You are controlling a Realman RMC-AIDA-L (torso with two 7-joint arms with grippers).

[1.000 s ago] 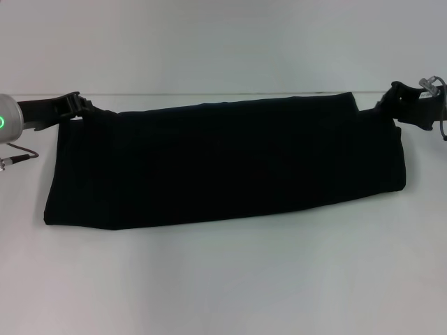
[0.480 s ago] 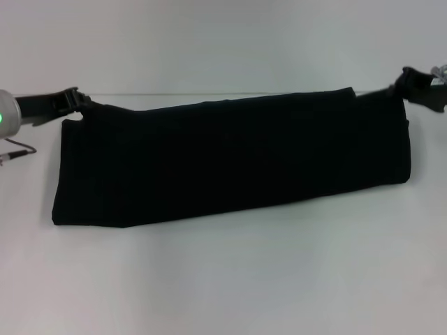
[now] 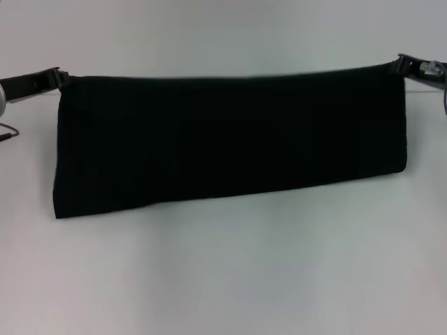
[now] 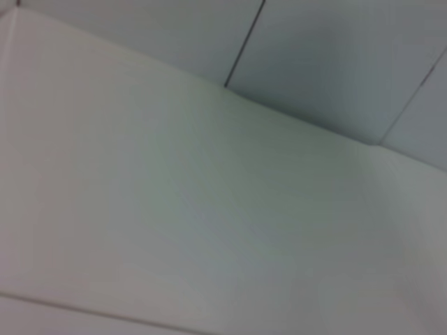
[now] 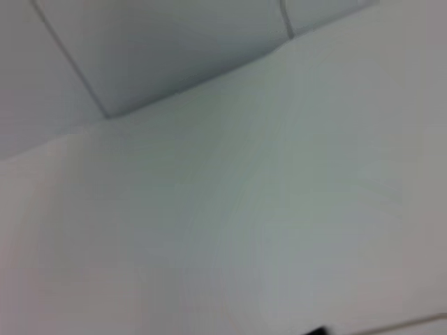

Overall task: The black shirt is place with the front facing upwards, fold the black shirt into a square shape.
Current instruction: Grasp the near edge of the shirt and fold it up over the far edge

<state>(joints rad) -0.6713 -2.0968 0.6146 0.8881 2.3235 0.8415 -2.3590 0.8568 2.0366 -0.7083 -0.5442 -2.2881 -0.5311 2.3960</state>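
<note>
The black shirt point(image 3: 230, 139) is a long folded band, stretched taut and held up off the white table point(image 3: 230, 279) in the head view. Its lettering and neck label do not show. My left gripper point(image 3: 57, 75) is shut on the shirt's upper left corner. My right gripper point(image 3: 399, 65) is shut on its upper right corner. The shirt's lower edge hangs, lower on the left than on the right. The wrist views show only the white table and wall panels, not the shirt or the fingers.
The white table spreads in front of the hanging shirt. A pale wall point(image 3: 223, 35) with panel seams point(image 4: 244, 42) stands behind the table.
Both grippers have risen and pulled apart with the shirt's far edge. The band has gone from hanging slack to hanging taut between them.
</note>
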